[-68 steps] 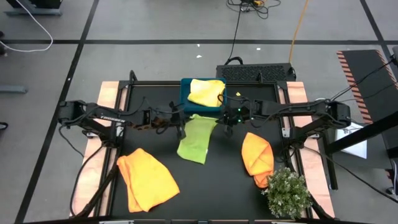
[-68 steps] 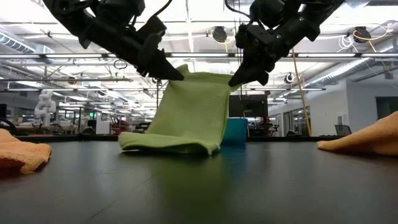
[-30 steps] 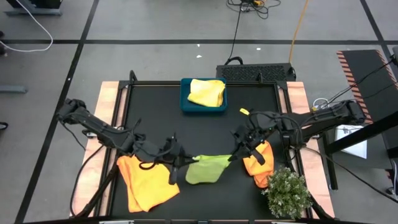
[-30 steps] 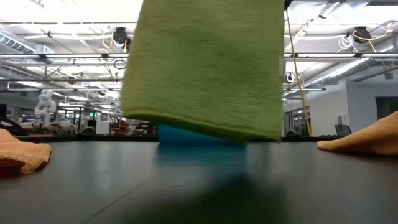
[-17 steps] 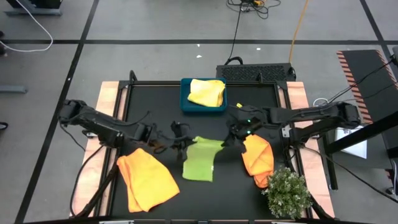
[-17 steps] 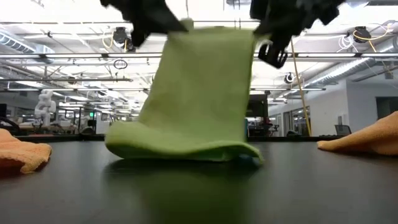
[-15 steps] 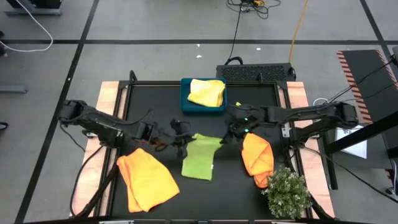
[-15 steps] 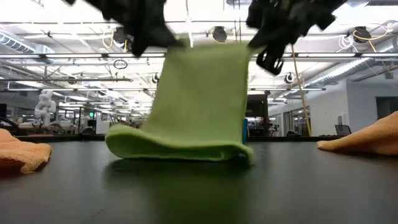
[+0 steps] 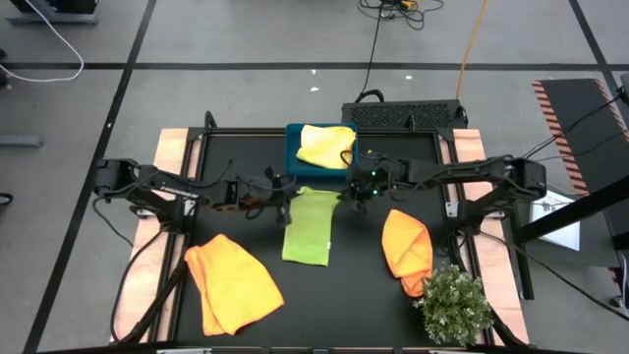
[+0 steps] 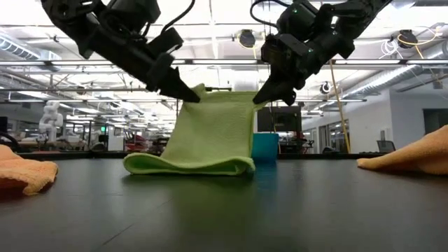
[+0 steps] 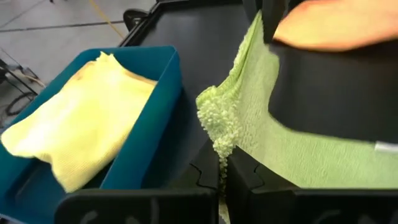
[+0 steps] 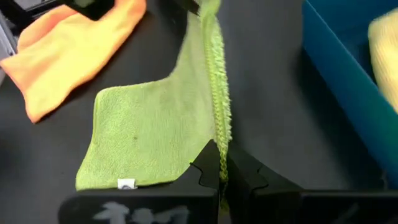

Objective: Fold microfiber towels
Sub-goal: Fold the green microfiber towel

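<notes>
1. Left gripper point(image 9: 285, 200) is pinched tight on 1 upper corner of the lime green towel point(image 9: 308, 227), arm reaching in low from the table's left side, fingers angled down toward the cloth.
2. That towel hangs between both grippers near mid-table, its lower part folded on the black table point(image 9: 354, 285), just in front of the teal tray point(image 9: 292, 169) holding the pale yellow towel point(image 9: 326, 146).
3. Right gripper point(image 9: 356, 196) is clamped on the other upper corner, arm stretched in from the right.
4. Risks, I'd say: uneven lowering skews the fold; a thin corner slips free; drifting back snags the tray wall.
</notes>
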`<state>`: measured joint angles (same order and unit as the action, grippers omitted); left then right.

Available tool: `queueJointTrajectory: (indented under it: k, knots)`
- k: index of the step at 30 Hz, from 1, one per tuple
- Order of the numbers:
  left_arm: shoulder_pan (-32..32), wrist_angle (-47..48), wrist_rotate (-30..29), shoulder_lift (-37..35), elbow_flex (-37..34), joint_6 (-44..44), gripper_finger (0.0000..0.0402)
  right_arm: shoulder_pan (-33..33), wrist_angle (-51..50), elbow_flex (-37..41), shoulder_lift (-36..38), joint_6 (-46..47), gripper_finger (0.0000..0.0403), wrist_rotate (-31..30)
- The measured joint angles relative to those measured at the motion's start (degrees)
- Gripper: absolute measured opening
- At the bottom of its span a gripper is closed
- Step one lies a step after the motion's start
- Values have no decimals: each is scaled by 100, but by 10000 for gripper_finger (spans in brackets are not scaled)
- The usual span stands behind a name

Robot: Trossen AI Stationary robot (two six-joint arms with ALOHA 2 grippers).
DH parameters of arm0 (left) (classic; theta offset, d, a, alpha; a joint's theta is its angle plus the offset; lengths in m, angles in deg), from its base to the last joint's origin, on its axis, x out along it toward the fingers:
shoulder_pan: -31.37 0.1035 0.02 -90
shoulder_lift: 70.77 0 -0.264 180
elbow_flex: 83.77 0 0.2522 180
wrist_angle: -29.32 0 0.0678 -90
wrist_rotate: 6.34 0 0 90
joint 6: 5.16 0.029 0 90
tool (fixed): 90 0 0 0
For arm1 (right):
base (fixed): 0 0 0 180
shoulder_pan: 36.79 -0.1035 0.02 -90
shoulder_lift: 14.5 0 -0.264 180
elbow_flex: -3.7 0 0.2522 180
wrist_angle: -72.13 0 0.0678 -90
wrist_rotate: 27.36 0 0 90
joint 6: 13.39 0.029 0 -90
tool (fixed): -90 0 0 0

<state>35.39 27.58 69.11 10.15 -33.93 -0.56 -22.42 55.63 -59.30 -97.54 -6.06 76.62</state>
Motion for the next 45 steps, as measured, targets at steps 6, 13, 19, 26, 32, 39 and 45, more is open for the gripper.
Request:
queueJointTrajectory:
  k: [6, 13, 19, 26, 32, 39, 45]
  knots:
    - [-123, -150, 94, 0, -291, 414, 3, -466, 163, 0, -169, -331, 0, -64]
    - [-535, -1349, 31, 0, -991, 686, 2, -1076, 521, -2, -347, -417, 0, -173]
    - [-1018, -1872, -52, 0, -1371, 848, 1, -1395, 684, -7, -478, -356, 0, -267]
    - [-1526, -1782, -7, 134, -1421, 884, 2, -1763, 1171, -4, -1078, -133, 0, -320]
    - [-1849, -1706, 7, 365, -1427, 723, 4, -2015, 1706, -7, -1612, 199, 0, -186]
    - [-2037, -1786, 238, 545, -1414, 688, 11, -2156, 1915, -2, -1821, 375, 0, -183]
    - [-2099, -1664, 251, 549, -1436, 437, 60, -2173, 1884, 11, -1829, 357, 1, -90]
